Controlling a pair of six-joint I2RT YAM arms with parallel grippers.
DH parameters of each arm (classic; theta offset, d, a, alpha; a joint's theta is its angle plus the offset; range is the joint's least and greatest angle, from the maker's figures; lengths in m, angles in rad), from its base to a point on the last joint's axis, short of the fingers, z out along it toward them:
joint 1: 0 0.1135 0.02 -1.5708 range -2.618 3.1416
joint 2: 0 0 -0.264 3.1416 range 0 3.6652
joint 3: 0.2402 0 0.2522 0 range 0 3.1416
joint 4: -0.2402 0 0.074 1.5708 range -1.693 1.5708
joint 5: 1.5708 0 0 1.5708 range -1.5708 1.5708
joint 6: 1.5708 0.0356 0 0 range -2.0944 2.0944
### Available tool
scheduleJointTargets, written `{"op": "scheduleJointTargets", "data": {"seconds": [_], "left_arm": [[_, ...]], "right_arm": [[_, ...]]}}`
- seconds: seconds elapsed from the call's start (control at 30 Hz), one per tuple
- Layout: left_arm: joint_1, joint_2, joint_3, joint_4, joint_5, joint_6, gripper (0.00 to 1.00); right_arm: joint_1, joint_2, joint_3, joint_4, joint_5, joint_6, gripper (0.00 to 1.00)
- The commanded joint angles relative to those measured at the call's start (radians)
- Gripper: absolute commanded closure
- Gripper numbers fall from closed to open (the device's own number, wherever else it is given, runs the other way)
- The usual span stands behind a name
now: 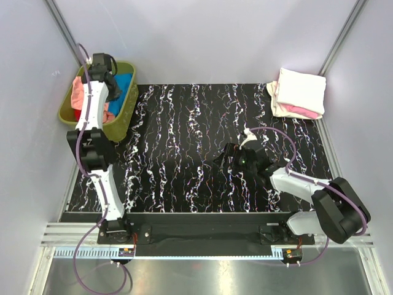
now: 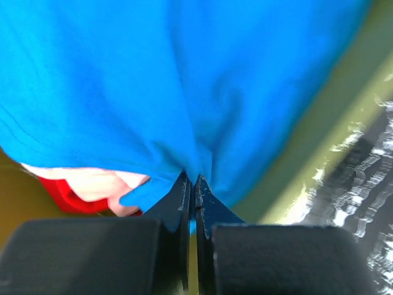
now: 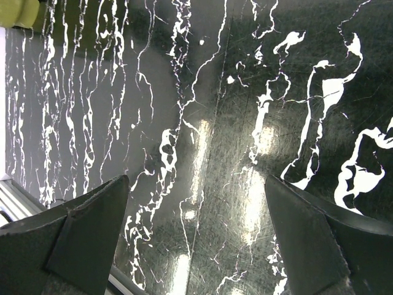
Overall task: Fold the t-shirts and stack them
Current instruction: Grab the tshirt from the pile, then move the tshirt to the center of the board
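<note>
A bright blue t-shirt [image 1: 124, 86] lies in the olive-green tub [image 1: 124, 120] at the back left, over salmon-peach [image 1: 80, 92] and red cloth. My left gripper [image 1: 105, 78] is down in the tub and shut on a fold of the blue t-shirt [image 2: 184, 80]; cream-pink [image 2: 92, 183] and red cloth [image 2: 61, 195] show under it. A stack of folded shirts, cream-white [image 1: 299, 89] over pink [image 1: 303, 112], lies at the back right. My right gripper [image 1: 228, 161] is open and empty low over the black marbled mat [image 3: 202, 110].
The black mat with white veins [image 1: 184, 147] covers the table between the tub and the stack. The tub's green wall [image 2: 319, 123] stands right of my left fingers. Grey walls close in the sides and back.
</note>
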Motion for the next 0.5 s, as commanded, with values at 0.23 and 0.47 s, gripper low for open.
{"op": "scheduleJointTargets", "data": {"seconds": [0.23, 0.47], "left_arm": [[-0.163, -0.527, 0.226, 0.386, 0.338, -0.231, 1.00], [-0.169, -0.696, 0.003, 0.402, 0.560, -0.261, 0.97]], "right_arm": [[0.004, 0.003, 0.031, 0.026, -0.004, -0.014, 0.00], [0.004, -0.077, -0.019, 0.031, 0.048, 0.004, 0.00]]}}
